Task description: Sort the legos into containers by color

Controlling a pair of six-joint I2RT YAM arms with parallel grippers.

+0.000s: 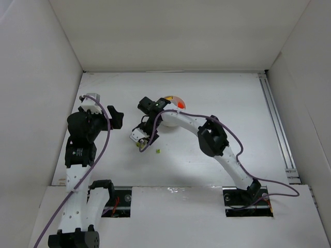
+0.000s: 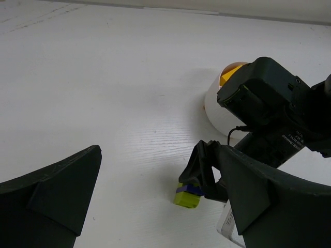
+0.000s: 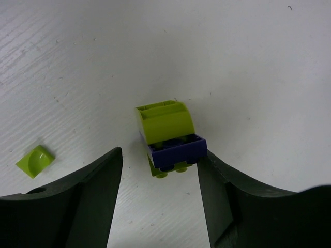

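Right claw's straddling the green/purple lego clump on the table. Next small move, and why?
Probably close the right claw on the lego clump. It sits on the table inside the open claw, one finger at the purple brick's side, the other finger apart from it. Lifting now would likely leave it behind.

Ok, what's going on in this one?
The right gripper is down at the table, jaws open on either side of a small lime-and-purple lego clump, not clamped on it. A loose lime piece lies beside it. The left gripper hangs open nearby, holding nothing. The white dish stands just beyond, with orange and yellow showing inside.
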